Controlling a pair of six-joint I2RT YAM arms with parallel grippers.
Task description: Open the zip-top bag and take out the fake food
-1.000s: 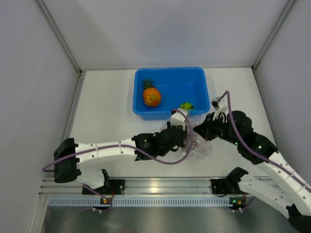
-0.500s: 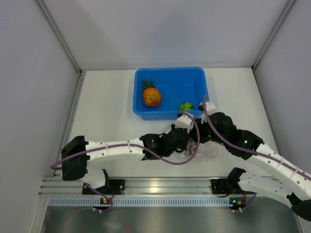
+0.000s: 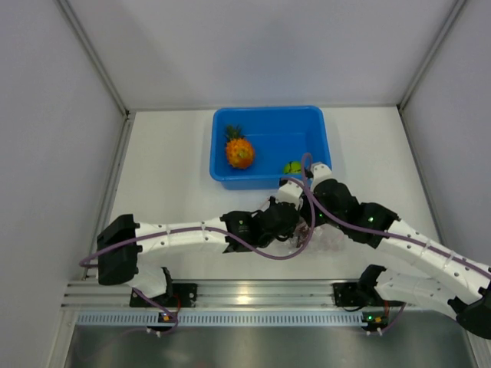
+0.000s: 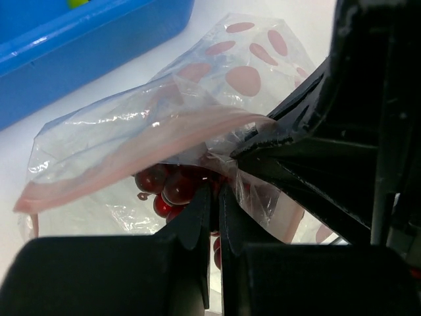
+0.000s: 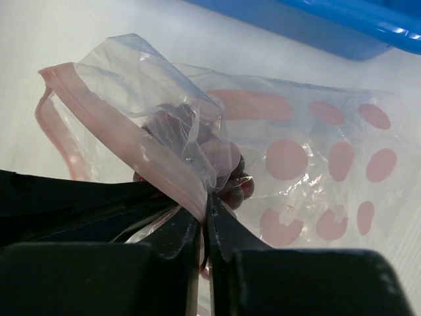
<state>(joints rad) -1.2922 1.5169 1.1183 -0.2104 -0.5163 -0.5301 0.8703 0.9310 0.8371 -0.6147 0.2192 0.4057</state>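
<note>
You have no text, label, brand or number to read here; the zip-top bag (image 5: 316,164) shows only pink dots.

Top view looks down; both close wrist views share the bag (image 4: 131,125).

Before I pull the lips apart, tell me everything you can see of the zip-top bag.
The zip-top bag is a clear, crinkly plastic pouch printed with pink dots, with a pink zip strip along its mouth. It lies crumpled on the white table, just in front of the blue tub. The right gripper is pinched on the strip, and the left gripper reaches in through the mouth, closed at the grapes. The mouth looks partly open. A dark red grape bunch shows inside.
</note>
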